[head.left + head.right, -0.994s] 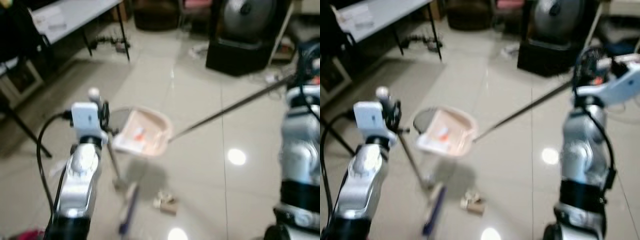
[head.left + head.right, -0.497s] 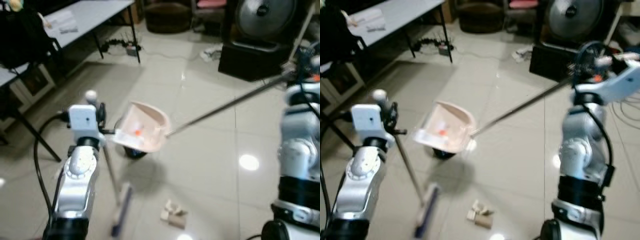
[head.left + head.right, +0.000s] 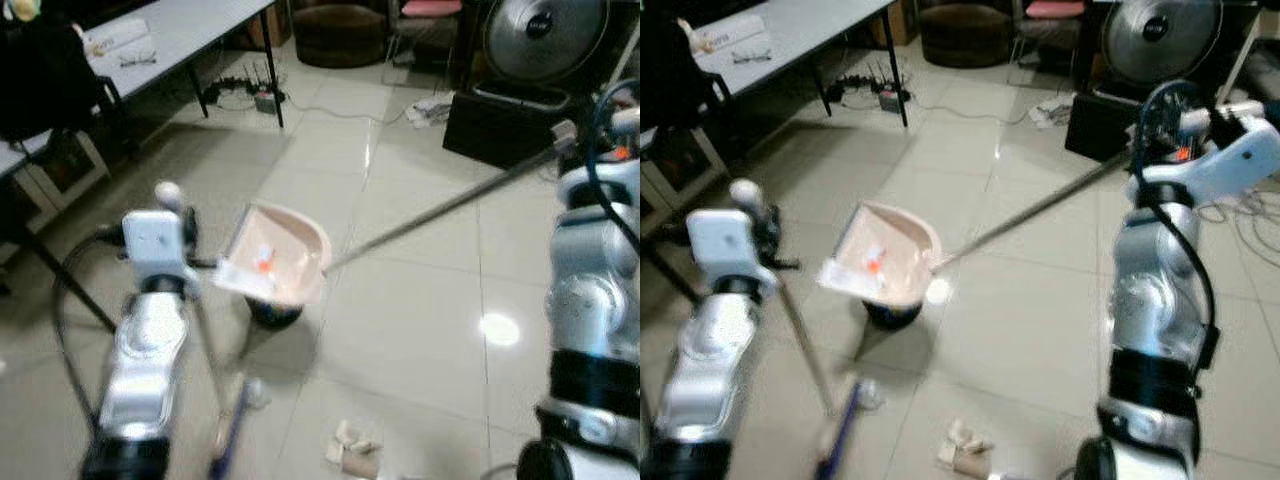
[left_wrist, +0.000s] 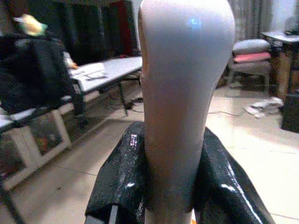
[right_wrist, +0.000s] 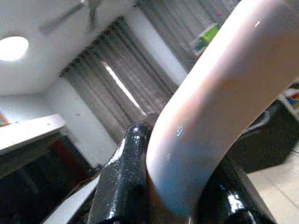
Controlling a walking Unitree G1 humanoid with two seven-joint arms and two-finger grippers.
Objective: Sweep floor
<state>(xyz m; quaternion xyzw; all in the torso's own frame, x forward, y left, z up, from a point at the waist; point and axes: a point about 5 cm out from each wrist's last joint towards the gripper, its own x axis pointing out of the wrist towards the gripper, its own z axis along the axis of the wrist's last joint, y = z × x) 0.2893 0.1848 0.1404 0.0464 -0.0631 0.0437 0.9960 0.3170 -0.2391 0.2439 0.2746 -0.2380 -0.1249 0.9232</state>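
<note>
- Above the tiled floor (image 3: 420, 330), the pink dustpan (image 3: 275, 262) hangs tilted over a dark bin (image 3: 272, 312), with orange scraps inside.
- The right gripper (image 5: 173, 196) is closed around the dustpan's handle (image 5: 219, 93).
- The left gripper (image 4: 175, 186) is clamped on the broom's handle (image 4: 184, 79); the broom (image 3: 840, 430) reaches the floor.
- Cardboard litter (image 3: 355, 450) lies on the floor near the broom.

Tiled floor (image 3: 420, 330), paper scraps (image 3: 352, 447), black bin (image 3: 272, 312)
</note>
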